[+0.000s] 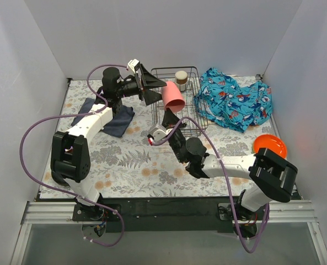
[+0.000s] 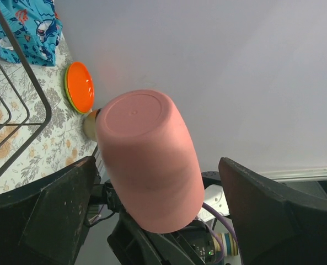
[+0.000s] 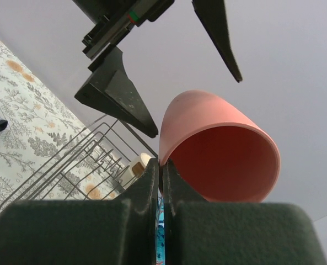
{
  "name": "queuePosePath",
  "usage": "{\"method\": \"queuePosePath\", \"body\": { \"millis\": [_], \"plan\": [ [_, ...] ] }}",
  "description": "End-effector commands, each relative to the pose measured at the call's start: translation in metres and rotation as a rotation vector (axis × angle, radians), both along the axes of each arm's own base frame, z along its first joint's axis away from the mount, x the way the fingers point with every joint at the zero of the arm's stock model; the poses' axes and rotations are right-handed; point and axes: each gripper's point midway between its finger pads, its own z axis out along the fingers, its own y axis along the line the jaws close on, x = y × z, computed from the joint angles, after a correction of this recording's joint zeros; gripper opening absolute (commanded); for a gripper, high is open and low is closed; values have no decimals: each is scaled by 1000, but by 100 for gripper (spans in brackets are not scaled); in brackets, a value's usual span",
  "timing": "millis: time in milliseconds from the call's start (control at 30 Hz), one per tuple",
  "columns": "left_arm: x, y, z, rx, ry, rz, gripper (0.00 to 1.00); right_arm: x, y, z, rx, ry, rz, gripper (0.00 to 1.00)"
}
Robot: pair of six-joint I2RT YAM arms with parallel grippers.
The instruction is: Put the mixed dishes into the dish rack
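Right gripper pinches the cup by its rim above the rack's left edge; left gripper gapes open, flanking its base.

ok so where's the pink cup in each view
top external: pink cup just above centre, over the left edge of the dish rack.
left wrist: pink cup fills the centre, base toward the camera; dish rack wires at far left.
right wrist: pink cup centre-right, mouth toward the camera, rim pinched by the right gripper; dish rack lower left.
Shared landmark: the dish rack.
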Motion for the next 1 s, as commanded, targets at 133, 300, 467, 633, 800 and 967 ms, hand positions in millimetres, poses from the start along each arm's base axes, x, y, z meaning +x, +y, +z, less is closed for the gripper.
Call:
{"method": "queuePosePath", "body": {
  "millis": [133,300,467,633,800,967],
  "plan": [
    [-11,5,28,-62,23,-48,78,0,24,28,51,-78,42,1],
    [-11,9,23,-63,45,-34,67,2,33,13,-16,-60,55,1],
    [-7,13,10,-47,103,-1,83,2,39,14,-35,-71,71,1],
    [-5,12,5,-39,115,9,84,3,44,12,-54,-78,76,1],
    [-3,12,7,-32,77,12,68,3,46,8,-69,-66,82,1],
    [3,12,14,-12,-45,29,37,4,46,-8,-136,7,82,19]
  ]
}}
